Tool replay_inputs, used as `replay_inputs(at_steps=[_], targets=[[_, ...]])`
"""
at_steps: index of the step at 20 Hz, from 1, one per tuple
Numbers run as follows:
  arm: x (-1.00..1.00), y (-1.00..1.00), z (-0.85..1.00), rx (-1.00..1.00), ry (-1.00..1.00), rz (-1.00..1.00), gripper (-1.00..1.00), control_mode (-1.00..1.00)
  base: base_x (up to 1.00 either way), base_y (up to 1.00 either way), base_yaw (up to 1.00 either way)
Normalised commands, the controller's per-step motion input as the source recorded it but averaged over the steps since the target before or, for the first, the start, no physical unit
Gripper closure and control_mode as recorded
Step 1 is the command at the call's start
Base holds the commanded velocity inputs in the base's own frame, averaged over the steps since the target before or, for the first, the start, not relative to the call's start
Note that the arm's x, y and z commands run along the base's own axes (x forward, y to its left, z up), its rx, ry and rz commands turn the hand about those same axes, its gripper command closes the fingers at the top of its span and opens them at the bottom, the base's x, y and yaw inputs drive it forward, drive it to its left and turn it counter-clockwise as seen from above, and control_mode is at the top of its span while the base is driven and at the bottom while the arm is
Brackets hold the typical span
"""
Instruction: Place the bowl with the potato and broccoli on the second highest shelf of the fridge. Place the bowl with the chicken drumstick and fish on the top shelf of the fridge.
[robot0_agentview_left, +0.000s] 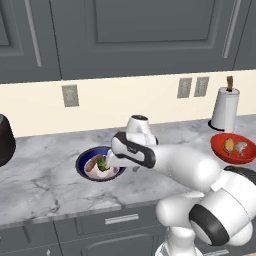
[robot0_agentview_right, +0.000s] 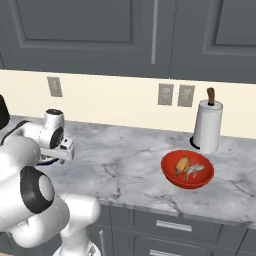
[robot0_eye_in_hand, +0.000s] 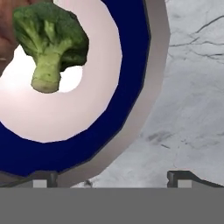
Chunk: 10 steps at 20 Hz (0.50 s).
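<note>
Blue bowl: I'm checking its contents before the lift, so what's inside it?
Inside the blue bowl lie a green broccoli and a brown potato on the white interior. The arm covers the bowl's right part, but the hand camera shows nothing more there.

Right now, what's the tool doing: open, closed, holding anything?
Tool: open, holding nothing; its tips straddle the rim of the bowl with the potato and broccoli, one inside and one over the counter.

I can read no text, label, brand, number or sign anywhere: not on the cabinet doors, the wall plates, the bowls, or the marble tabletop under my tool.
</note>
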Motion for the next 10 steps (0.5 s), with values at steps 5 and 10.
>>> replay_inputs(at_steps=[5, 10], targets=[[0.36, 0.06, -0.33, 0.0, -0.02, 0.0, -1.0, -1.0, 0.0, 0.0, 0.0], [0.28, 0.22, -0.09, 0.0, 0.0, -0.04, -1.0, -1.0, 0.0, 0.0, 0.0]])
